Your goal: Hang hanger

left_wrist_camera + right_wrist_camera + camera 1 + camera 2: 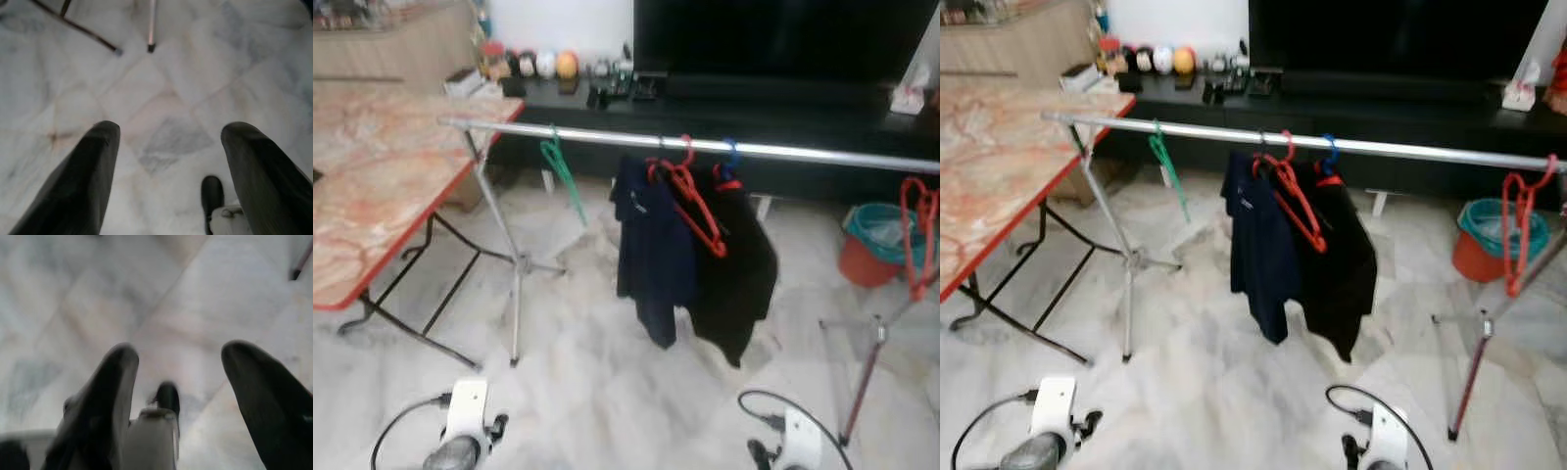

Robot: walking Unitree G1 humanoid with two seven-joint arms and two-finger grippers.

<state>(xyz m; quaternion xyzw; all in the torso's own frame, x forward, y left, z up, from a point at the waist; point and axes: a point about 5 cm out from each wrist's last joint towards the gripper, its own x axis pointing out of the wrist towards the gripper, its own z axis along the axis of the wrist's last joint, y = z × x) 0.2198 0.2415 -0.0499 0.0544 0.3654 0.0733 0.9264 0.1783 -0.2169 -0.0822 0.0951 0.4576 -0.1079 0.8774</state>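
We are facing the rail [724, 147] empty-handed, left gripper [168, 161] and right gripper [178, 382] both hanging spread; next, fetching the red hanger [918, 235] at its right end.

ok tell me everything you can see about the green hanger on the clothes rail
The green hanger looks like thin plastic or coated wire. Its hook is over the silver rail, left of the dark clothes, near the rack's left stand. It carries no garment and hangs turned nearly edge-on, its lower end slanting down toward the clothes without touching them. Only the rail touches it. Blur hides finer details.
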